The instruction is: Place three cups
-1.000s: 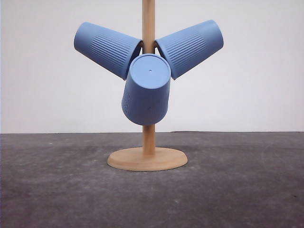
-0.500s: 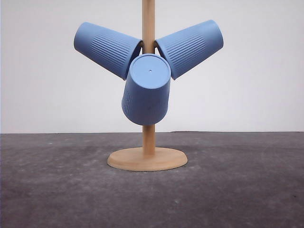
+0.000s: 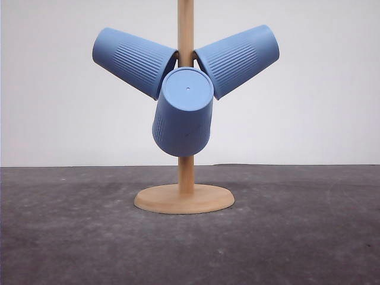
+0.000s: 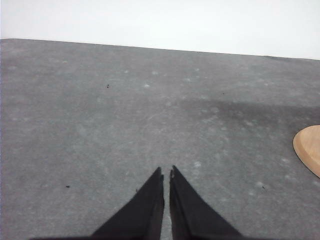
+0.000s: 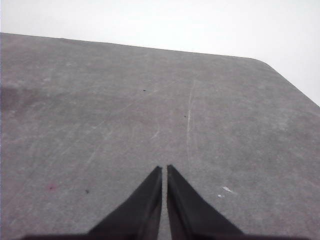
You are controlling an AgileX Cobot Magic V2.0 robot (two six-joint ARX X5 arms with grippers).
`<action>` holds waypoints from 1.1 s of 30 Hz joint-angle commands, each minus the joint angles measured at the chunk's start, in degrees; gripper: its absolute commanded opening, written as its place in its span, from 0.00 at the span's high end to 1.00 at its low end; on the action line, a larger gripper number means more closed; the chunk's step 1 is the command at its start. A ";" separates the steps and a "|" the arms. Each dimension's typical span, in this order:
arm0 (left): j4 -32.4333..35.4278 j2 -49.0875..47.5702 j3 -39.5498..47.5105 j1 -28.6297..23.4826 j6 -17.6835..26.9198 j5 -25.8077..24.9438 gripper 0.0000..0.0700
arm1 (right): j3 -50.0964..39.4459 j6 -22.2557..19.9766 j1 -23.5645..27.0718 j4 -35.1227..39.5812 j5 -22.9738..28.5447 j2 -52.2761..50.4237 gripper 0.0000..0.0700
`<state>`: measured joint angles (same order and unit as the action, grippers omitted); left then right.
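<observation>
You're looking at what reads as the very start or the very end of the job: all three cups hang on the wooden stand [image 3: 186, 178], and neither hand is near them. The left cup [image 3: 134, 61] and the right cup [image 3: 237, 59] sit on pegs either side of the pole, bases angled up and outward. The front cup [image 3: 184, 113] hangs between them, its flat base facing the camera, and covers part of the pole. The stand's round base rests on the grey table [image 3: 297, 237].

Your left hand [image 4: 166, 175] is closed, its fingertips nearly touching, gripping nothing, low over bare table with the edge of the stand's base off to one side. Your right hand [image 5: 164, 171] is closed and empty too, over another bare stretch of table.

If the cups are meant to end up on the stand, nothing is left to do. If they are to come off, the next move calls for opening a hand, raising it to a cup and drawing the cup along its peg, not straight down, so the stand doesn't tip.

No brand, label or writing can be read on anything here.
</observation>
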<state>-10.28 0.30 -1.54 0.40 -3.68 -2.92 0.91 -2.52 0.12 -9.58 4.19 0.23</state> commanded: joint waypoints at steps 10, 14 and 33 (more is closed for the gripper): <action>-0.35 -0.11 0.79 0.00 -0.02 -0.04 1.00 | -0.20 0.41 0.07 0.57 -0.02 -0.02 0.98; -0.37 -0.11 0.79 0.00 -0.02 -0.04 1.00 | -0.20 0.39 0.07 0.57 -0.02 -0.02 0.98; -0.37 -0.11 0.79 0.00 -0.02 -0.04 1.00 | -0.20 0.42 0.07 0.57 -0.04 -0.02 0.98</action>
<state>-10.31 0.30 -1.54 0.40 -3.68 -2.92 0.91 -2.52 0.12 -9.58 4.16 0.23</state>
